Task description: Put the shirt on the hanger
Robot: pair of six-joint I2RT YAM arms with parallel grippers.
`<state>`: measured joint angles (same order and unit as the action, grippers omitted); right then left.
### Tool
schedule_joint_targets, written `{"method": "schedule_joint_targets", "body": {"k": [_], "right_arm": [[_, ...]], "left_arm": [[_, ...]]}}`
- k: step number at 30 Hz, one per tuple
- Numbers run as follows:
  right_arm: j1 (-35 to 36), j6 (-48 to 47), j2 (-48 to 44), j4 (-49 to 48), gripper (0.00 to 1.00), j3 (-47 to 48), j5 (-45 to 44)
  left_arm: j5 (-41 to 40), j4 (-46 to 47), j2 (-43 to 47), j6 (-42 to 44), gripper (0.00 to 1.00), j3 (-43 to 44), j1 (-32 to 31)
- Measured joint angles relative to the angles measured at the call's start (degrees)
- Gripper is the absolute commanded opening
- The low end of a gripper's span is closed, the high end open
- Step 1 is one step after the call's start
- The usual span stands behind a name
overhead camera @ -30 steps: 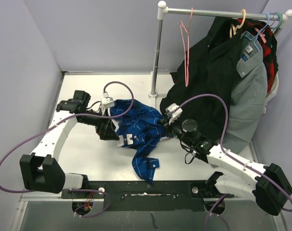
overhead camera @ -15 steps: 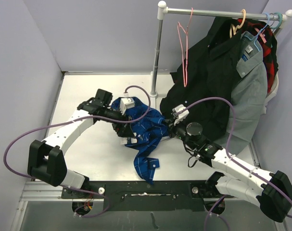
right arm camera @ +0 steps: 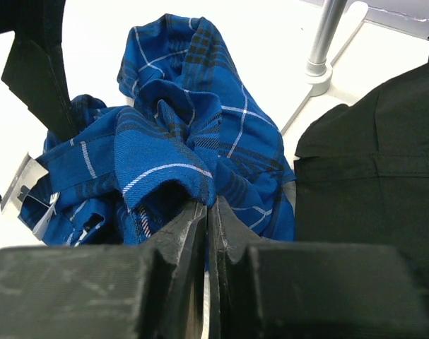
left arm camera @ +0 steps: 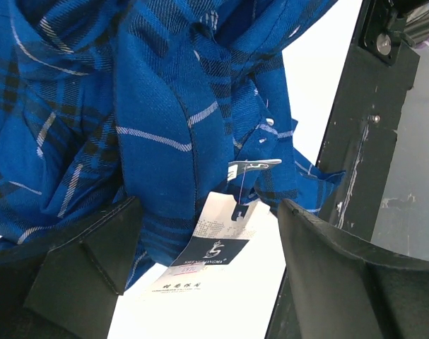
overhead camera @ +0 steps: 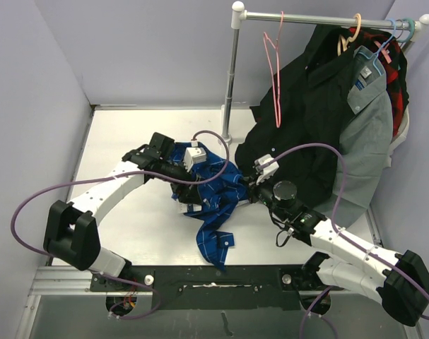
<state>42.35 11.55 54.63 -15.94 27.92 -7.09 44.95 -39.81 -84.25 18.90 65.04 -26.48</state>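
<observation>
**Position.** The shirt [overhead camera: 208, 185] lies crumpled on the counter [overhead camera: 140, 229], between the two arms and just in front of the rail post [overhead camera: 230, 85]. One loose end, sleeve or tail, trails toward the near edge. The hanger [overhead camera: 274, 63] hangs by its hook from the rail [overhead camera: 320, 20], above and well apart from the shirt, beside a black garment [overhead camera: 306, 120].

**Right end effector** [right arm camera: 208, 206]: clenched on a raised fold of the shirt, with the two fingers meeting and fabric pinched between them.

**Left end effector** [left arm camera: 208, 206]: released. The jaws are spread wide and straddle a bunched section of fabric without pressing it. A paper hang tag [left arm camera: 203, 247] dangles between them.

**Handling characteristics (judged).** The shirt is light, soft woven cloth with no stiffness of its own. It drapes, folds over itself and hides its own edges. It is not fragile, but a thin single layer may slip from a pinch. The tag would likely tear free if gripped in place of cloth.

**Recommended hold.** Take doubled or seamed material, such as the collar band, a shoulder seam or the button placket, as these should give the firmest purchase. The collar cannot be picked out with certainty in the present heap. Two holds set well apart would likely spread the shoulders enough to admit the thin hanger arms.
</observation>
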Motion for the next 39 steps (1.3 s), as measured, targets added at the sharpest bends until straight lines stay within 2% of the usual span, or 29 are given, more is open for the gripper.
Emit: {"method": "schedule_joint_targets", "body": {"k": [2, 3, 5, 6, 7, 9, 11, 13, 14, 19, 23, 27, 31, 39], "right_arm": [[0.0, 0.1, 0.0, 0.0, 0.00, 0.0, 0.0], [0.0, 0.1, 0.0, 0.0, 0.00, 0.0, 0.0], [0.0, 0.2, 0.0, 0.0, 0.00, -0.1, 0.0], [0.0, 0.3, 0.0, 0.1, 0.04, -0.1, 0.0], [0.0, 0.5, -0.1, 0.2, 0.15, -0.1, 0.0], [0.0, 1.0, -0.2, 0.4, 0.56, -0.1, -0.1], [0.0, 1.4, -0.6, 1.4, 0.81, 0.0, 0.2], [0.0, 0.9, -1.6, 3.5, 0.96, 0.0, 1.5], [0.0, 0.4, -2.4, 4.7, 0.99, 0.0, 2.4], [0.0, -4.2, -8.7, 10.2, 0.98, 0.0, 5.5], [0.2, -11.6, -11.5, 13.3, 0.98, 1.7, 5.8], [0.2, -17.2, -8.2, 16.4, 0.98, 8.1, 7.8], [0.4, -18.8, -4.1, 16.8, 0.98, 14.8, 11.7], [2.6, -18.6, 0.8, 14.0, 0.98, 16.8, 14.8]], "left_arm": [[-0.3, 0.0, -0.9, 0.2, 0.49, 0.0, -0.5], [-0.4, -0.1, -1.5, 0.3, 0.33, 0.0, -0.6], [-0.6, -0.5, -2.8, 0.7, 0.18, 0.3, -1.0], [-0.7, -0.8, -3.5, 1.0, 0.10, 0.6, -1.2], [-0.6, -1.4, -4.3, 1.5, 0.00, 1.1, -1.3], [-0.6, -2.6, -5.5, 2.0, 0.00, 2.1, -1.7], [-0.4, -4.9, -6.4, 3.0, 0.00, 3.7, -1.8], [-0.2, -7.4, -6.7, 4.2, 0.00, 5.4, -1.7], [0.0, -8.4, -6.6, 4.6, 0.00, 6.2, -1.4], [-0.2, -10.5, -2.9, 5.5, 0.00, 7.7, 3.3], [-0.6, -13.0, 0.5, 5.8, 0.00, 10.6, 5.3], [-0.6, -14.1, 2.6, 5.7, 0.00, 11.7, 4.8], [-0.7, -14.9, 2.7, 5.6, 0.00, 11.7, 4.7], [-0.8, -15.3, 2.7, 5.2, 0.00, 11.7, 4.4]]}}
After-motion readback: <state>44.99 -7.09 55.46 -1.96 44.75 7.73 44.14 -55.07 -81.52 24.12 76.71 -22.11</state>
